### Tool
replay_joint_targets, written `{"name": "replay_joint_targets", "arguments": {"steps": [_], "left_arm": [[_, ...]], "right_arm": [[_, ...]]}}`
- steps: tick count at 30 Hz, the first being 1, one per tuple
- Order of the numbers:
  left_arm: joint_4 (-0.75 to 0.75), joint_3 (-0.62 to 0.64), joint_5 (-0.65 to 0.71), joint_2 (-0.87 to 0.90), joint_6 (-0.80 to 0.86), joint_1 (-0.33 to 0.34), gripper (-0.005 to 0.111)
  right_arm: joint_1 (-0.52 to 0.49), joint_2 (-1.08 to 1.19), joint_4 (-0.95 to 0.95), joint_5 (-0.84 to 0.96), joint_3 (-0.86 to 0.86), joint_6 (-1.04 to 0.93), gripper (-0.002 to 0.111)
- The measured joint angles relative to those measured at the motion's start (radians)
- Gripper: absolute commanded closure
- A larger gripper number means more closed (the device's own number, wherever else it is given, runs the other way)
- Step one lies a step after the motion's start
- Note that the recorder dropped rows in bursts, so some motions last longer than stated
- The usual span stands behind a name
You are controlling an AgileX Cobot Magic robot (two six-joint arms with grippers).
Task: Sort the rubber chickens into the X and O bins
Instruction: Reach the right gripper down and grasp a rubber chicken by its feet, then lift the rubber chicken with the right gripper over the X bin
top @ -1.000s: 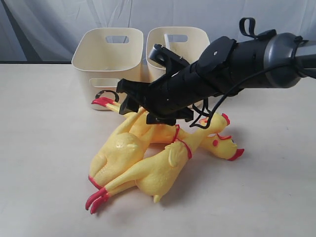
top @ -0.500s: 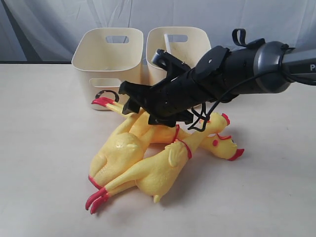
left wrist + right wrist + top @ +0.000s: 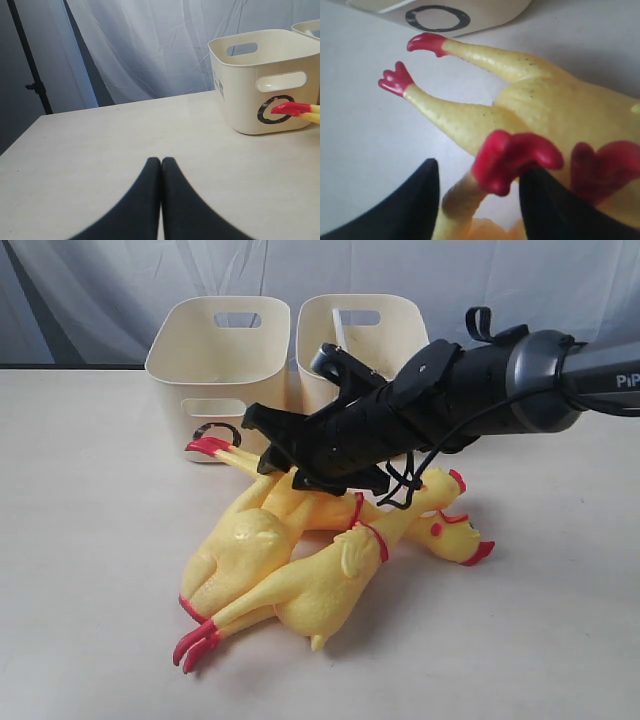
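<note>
Three yellow rubber chickens [image 3: 300, 570] with red feet lie piled mid-table, heads to the right. One's red feet [image 3: 205, 447] touch the O bin [image 3: 215, 360], a cream tub. The matching bin [image 3: 360, 325] stands to its right, its mark hidden by the arm. My right gripper [image 3: 262, 445] hangs low over the pile. In the right wrist view it [image 3: 480, 167] is open, its jaws on either side of a chicken's leg and red foot [image 3: 510, 157], with a gap on one side. My left gripper [image 3: 161, 161] is shut and empty above bare table, with the O bin [image 3: 240, 107] ahead of it.
A grey-white curtain [image 3: 100, 290] hangs behind the bins. A black stand pole [image 3: 30, 65] rises off the table's far corner in the left wrist view. Bare tabletop [image 3: 90, 540] lies left of the pile and in front of it.
My right arm has sunk a little and drawn closer over the pile. The chickens and bins have not moved.
</note>
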Motion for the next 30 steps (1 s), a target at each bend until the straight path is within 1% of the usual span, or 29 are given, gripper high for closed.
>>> {"name": "replay_joint_targets", "arguments": {"steps": [2,4,7,14,15,16,17,25,30], "left_arm": [[0.000,0.000,0.000,0.000,0.000,0.000,0.107],[0.000,0.000,0.000,0.000,0.000,0.000,0.107],[0.000,0.000,0.000,0.000,0.000,0.000,0.107],[0.000,0.000,0.000,0.000,0.000,0.000,0.107],[0.000,0.000,0.000,0.000,0.000,0.000,0.107],[0.000,0.000,0.000,0.000,0.000,0.000,0.107],[0.000,0.000,0.000,0.000,0.000,0.000,0.107],[0.000,0.000,0.000,0.000,0.000,0.000,0.107],[0.000,0.000,0.000,0.000,0.000,0.000,0.107]], "right_arm": [[0.000,0.000,0.011,-0.004,0.000,0.000,0.088],[0.000,0.000,0.026,-0.005,0.000,0.002,0.093],[0.000,0.000,0.048,-0.007,0.000,0.008,0.096],[0.000,0.000,0.050,-0.011,0.000,0.010,0.096],[0.000,0.000,0.050,-0.011,0.000,0.010,0.097],[0.000,0.000,0.050,-0.011,0.000,0.010,0.101],[0.000,0.000,0.050,-0.011,0.000,0.010,0.109],[0.000,-0.002,0.050,-0.004,0.000,0.010,0.109],[0.000,-0.050,0.046,0.008,0.000,0.004,0.109]]}}
